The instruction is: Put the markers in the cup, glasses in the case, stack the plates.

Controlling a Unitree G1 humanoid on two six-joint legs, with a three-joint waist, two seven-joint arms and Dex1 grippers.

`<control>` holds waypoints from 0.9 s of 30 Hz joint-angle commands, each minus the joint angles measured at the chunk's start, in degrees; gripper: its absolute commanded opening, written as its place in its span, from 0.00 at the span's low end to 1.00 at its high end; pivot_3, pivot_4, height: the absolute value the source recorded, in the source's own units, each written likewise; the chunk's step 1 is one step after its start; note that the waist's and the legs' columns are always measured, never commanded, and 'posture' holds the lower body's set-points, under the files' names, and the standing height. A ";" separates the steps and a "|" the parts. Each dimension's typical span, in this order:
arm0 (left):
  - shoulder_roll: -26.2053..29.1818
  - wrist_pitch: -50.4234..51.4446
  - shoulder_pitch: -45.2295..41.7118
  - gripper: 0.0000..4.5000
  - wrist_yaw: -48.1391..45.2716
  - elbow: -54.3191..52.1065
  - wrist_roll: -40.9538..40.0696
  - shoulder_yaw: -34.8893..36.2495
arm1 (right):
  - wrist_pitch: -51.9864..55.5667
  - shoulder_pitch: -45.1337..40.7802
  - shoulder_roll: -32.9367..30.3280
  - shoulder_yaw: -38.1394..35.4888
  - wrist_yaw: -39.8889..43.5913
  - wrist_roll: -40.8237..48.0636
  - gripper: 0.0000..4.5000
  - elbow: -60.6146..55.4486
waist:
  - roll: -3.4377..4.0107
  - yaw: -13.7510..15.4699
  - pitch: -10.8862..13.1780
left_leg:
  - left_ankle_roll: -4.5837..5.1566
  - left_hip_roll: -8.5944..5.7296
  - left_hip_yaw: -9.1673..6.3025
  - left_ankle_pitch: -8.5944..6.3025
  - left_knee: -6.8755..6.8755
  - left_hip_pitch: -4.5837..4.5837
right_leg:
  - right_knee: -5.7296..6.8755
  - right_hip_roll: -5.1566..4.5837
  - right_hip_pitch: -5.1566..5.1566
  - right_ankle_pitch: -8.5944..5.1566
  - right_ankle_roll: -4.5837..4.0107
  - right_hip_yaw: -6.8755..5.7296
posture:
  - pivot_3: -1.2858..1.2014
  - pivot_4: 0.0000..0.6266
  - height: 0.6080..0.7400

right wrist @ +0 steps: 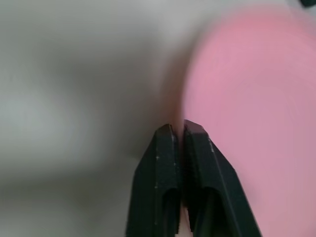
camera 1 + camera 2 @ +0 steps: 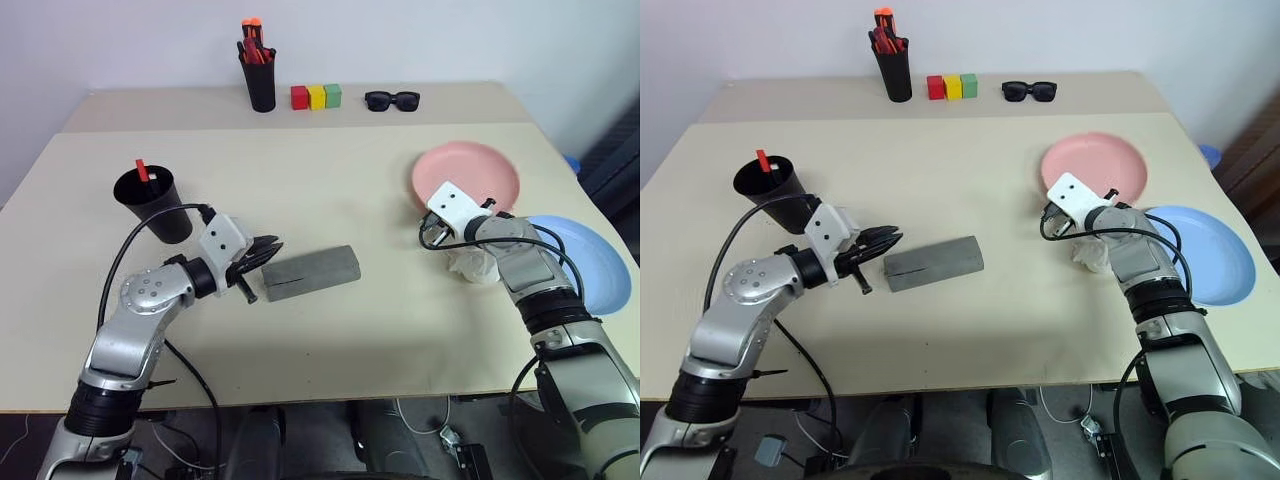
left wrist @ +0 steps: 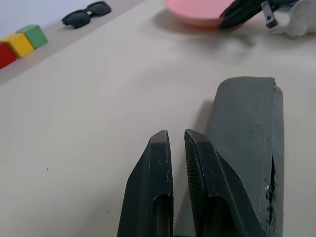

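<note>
At the near rim of the salmon pink plate, the right gripper had its jaws pressed together on nothing, with the light blue plate lying just beside it. At the left end of the closed grey case, the left gripper held nothing, fingers nearly touching, probably after closing the lid. A red marker stood upright in the black cup at the table's left. Whether the glasses were inside the case could not be seen. No brand, label or legible writing appeared on any item
</note>
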 commanded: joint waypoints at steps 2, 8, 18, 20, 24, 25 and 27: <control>-0.79 -1.53 -0.07 0.10 1.90 -1.91 -0.40 1.18 | 0.19 4.69 -7.00 -5.32 2.98 0.67 0.01 -14.28 | 0.02 0.30 0.01 | 0.00 0.00 -0.02 0.00 -0.01 -0.02 | -0.01 0.00 0.00 0.00 0.00 -0.01 | 0.52 0.24 1.00; -2.04 -3.73 -0.97 0.10 0.42 2.34 -0.70 -0.50 | 10.47 25.18 -19.36 -22.21 12.21 7.79 0.01 -36.03 | 0.13 1.68 -0.05 | 0.07 -0.03 0.00 -0.05 0.00 -0.05 | -0.12 -0.04 0.02 -0.04 0.05 -0.02 | 0.52 0.24 1.00; -3.19 -8.62 -6.07 0.10 -2.58 10.67 0.75 -3.25 | 17.38 36.90 -19.06 -30.80 17.01 15.97 0.51 -47.60 | 0.12 -0.36 -0.06 | 0.07 0.02 0.39 -0.05 0.08 0.63 | -0.09 0.04 0.52 -0.15 -0.20 0.35 | 0.52 0.24 1.00; -3.20 -9.15 -6.31 0.10 -2.67 11.28 0.88 -3.41 | 18.94 36.41 -17.34 -30.50 17.92 19.37 0.51 -49.40 | 0.12 -0.43 -0.06 | 0.10 0.06 0.40 -0.07 -0.01 0.97 | -0.14 0.08 0.83 -0.20 -0.20 0.36 | 0.52 0.24 1.00; -3.11 -9.58 -5.68 0.10 -2.43 10.97 1.12 -3.22 | 16.74 36.44 -16.13 -25.25 16.78 17.85 0.51 -48.25 | 0.11 0.00 -0.06 | 0.11 0.06 0.40 -0.08 -0.01 0.92 | -0.20 0.06 0.85 -0.21 -0.18 0.36 | 0.52 0.24 1.00; -3.11 -9.47 -5.43 0.10 -2.25 10.67 1.19 -3.14 | 15.63 36.40 -16.05 -23.48 16.18 16.65 0.51 -46.96 | 0.11 0.02 -0.06 | 0.11 0.06 0.40 -0.08 0.00 0.91 | -0.23 0.05 0.85 -0.21 -0.17 0.36 | 0.52 0.24 1.00; -3.07 -9.45 -4.78 0.10 -1.82 10.10 1.52 -3.03 | 14.05 35.79 -15.32 -20.32 14.18 14.25 0.51 -43.58 | 0.10 0.05 -0.06 | 0.11 0.06 0.40 -0.08 0.00 0.90 | -0.27 0.05 0.87 -0.21 -0.18 0.36 | 0.52 0.24 1.00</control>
